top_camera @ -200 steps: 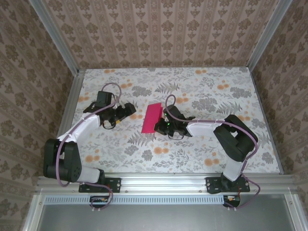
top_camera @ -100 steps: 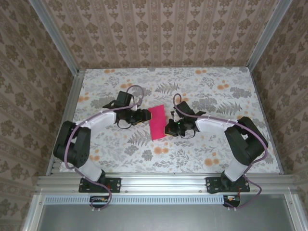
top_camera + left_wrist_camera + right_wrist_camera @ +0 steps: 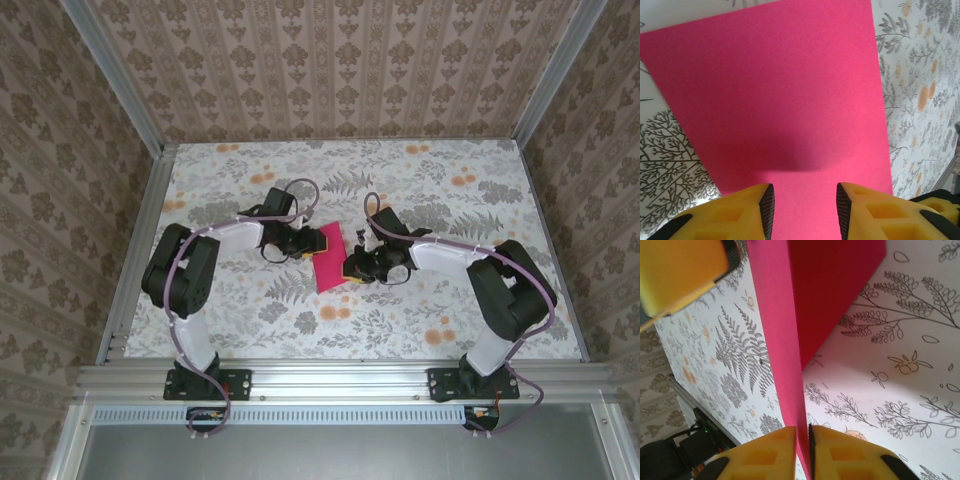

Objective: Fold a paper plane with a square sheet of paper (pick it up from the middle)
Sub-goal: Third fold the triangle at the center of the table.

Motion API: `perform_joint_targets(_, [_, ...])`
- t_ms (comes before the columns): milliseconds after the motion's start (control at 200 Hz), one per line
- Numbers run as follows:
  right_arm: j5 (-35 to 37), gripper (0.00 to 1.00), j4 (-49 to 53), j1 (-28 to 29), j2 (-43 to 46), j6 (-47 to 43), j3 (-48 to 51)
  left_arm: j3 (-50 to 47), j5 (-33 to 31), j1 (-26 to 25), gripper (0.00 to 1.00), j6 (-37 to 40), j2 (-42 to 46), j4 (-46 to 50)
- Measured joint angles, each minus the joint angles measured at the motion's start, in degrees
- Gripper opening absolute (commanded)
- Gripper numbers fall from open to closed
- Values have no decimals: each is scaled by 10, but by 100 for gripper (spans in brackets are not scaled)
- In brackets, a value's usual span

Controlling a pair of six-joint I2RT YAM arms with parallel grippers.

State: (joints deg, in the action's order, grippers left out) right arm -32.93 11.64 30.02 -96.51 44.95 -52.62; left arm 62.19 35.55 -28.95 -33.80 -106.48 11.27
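Paper under inspection: we find the square sheet of paper [image 3: 328,258] near the middle of the floral bench [image 3: 420,310], between the two arms. From above it shows as a bright magenta rectangle, longer than it is wide and slightly skewed.

We note the right gripper [image 3: 349,268] at the sheet's right-hand edge. In the right wrist view its jaws are slightly open around that edge: the thin paper [image 3: 830,285] runs straight between the two yellow fingers [image 3: 765,452]. The paper rises from the jaws in two shades, a lighter strip beside a darker red face, and the printed bench surface lies on either side of it. We cannot tell how much of the sheet is lifted off the bench.

We note the left gripper [image 3: 308,246] at the sheet's upper left side. In the left wrist view its jaws stand apart, open. The sheet [image 3: 780,90] is flat and unmarked ahead of and between the yellow fingers [image 3: 752,210], with a soft shadow across it. One yellow finger [image 3: 675,270] of the left gripper also shows in the upper left corner of the right wrist view, close beside the paper.
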Motion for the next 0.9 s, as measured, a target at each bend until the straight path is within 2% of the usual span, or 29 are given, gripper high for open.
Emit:
perform_joint_targets(110, [10, 26, -28, 0, 0, 24, 14, 0, -3, 0, 40, 0, -8, 0])
perform_joint_targets(285, [26, 25, -64, 0, 12, 72, 56, 0, -8, 0, 40, 0, -12, 0])
perform_joint_targets(595, [47, 10, -107, 2, 38, 125, 85, 1, -8, 0, 39, 0, -30, 0])
perform_joint_targets(900, [59, 6, -119, 5, 39, 139, 84, 6, -8, 0, 39, 0, -34, 1])
